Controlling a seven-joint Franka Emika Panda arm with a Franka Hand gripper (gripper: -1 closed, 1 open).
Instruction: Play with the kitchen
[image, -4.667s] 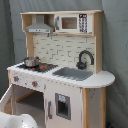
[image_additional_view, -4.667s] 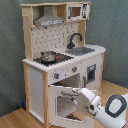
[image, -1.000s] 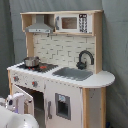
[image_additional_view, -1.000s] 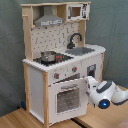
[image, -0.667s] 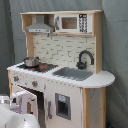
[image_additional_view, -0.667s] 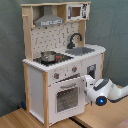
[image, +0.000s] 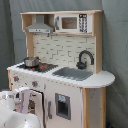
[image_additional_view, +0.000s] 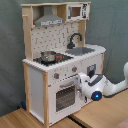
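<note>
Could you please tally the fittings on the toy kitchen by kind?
Hood: 1
Microwave: 1
Faucet: 1
Sink: 1
Pot: 1
Oven door: 1
Total: 6

White arm reaching in level from the second exterior view's right, wrist lit blue, end effector (image_additional_view: 81, 80) pointing left, low in the scene
</note>
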